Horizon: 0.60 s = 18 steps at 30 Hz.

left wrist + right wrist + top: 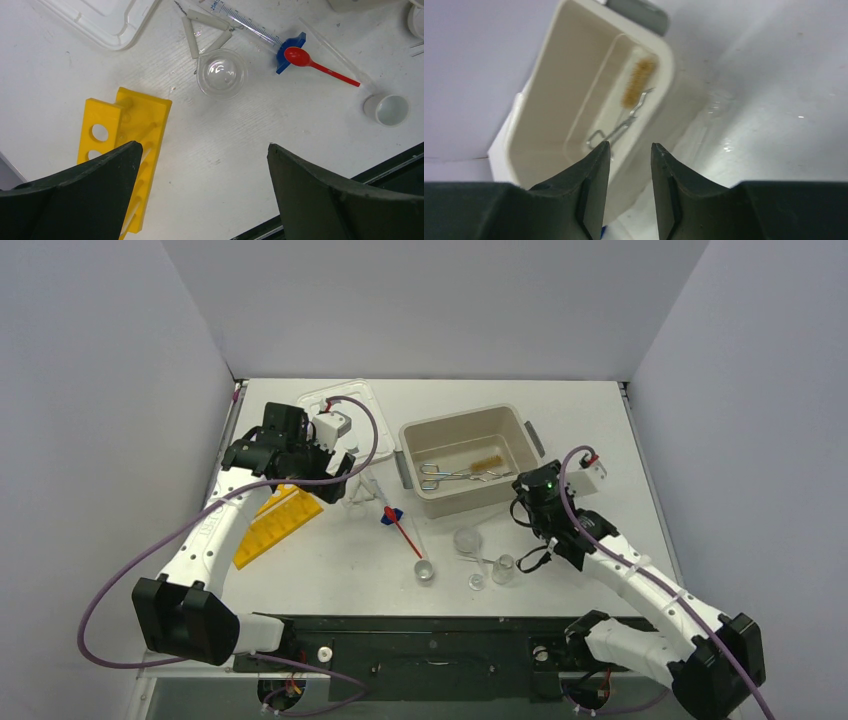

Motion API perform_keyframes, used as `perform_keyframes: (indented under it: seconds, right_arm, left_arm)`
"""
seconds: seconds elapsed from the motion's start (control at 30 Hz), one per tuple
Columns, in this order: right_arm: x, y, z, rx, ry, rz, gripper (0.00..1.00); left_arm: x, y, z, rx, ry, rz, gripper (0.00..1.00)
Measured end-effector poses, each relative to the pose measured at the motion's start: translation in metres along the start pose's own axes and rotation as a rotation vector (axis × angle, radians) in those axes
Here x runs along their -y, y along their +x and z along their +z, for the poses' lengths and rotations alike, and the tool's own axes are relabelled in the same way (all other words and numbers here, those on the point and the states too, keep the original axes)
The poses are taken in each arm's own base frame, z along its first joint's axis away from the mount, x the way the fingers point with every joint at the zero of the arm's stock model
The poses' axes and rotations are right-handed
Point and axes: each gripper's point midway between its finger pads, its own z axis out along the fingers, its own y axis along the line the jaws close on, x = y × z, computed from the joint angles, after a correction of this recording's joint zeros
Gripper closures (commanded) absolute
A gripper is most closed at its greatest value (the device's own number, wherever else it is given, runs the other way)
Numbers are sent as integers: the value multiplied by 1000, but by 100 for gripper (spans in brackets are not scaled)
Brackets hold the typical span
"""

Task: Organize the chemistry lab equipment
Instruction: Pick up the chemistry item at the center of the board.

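**Grippers.** The right gripper (630,145) stands just off the near right corner of the beige tub (549,85). Its jaws are a narrow gap apart and hold nothing. The left gripper (204,146) hangs fully released and empty above the table (240,140), between the yellow rack (145,115) and the open tabletop.

**Equipment.** The tongs (445,476) and the brush (639,80) lie inside the tub. Everything else is loose on the table:
- The rack lies flat at the left.
- The glass dish (221,75) sits just beyond the rack, touching some white rods.
- The red spatula (320,66) rests across a blue cap (283,62).
- A small white cup (390,110) sits near the front edge.
- Clear beakers (503,568) cluster close to the right arm.
- The white lid (100,20) lies at the far left.

**Judgement.** Sorting is at an early stage. The right arm's nearest work is probably the beaker cluster.

**Recommendations.**
- Widen the right jaws before descending, as the present gap looks too tight for a beaker.
- Approach from straight above and take the outermost beaker first. Its neighbours stand close, and a sideways entry could topple them.
- Close gently, because clear glass is smooth and may slip or tip.
- Lift clear of the tub rim before crossing, and set the beaker down away from the tongs.
- On the left, take the dish by its rim and clear of the rods.
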Motion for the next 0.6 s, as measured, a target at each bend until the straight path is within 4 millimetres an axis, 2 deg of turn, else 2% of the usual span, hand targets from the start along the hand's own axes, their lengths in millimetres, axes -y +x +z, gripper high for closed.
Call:
perform_keyframes:
  seconds: [0.1,0.23,0.33,0.6]
  right_arm:
    - [41,9,1,-9,63,-28,62]
    - [71,28,7,-48,119,-66,61]
    - [83,41,14,-71,156,-89,60]
    - [98,71,40,-103,227,-154,58]
  left_arm:
    - [0,0,0,0,0,0,3]
    - [0,0,0,0,0,0,4]
    - [0,0,0,0,0,0,4]
    - [0,2,-1,-8,1,-1,3]
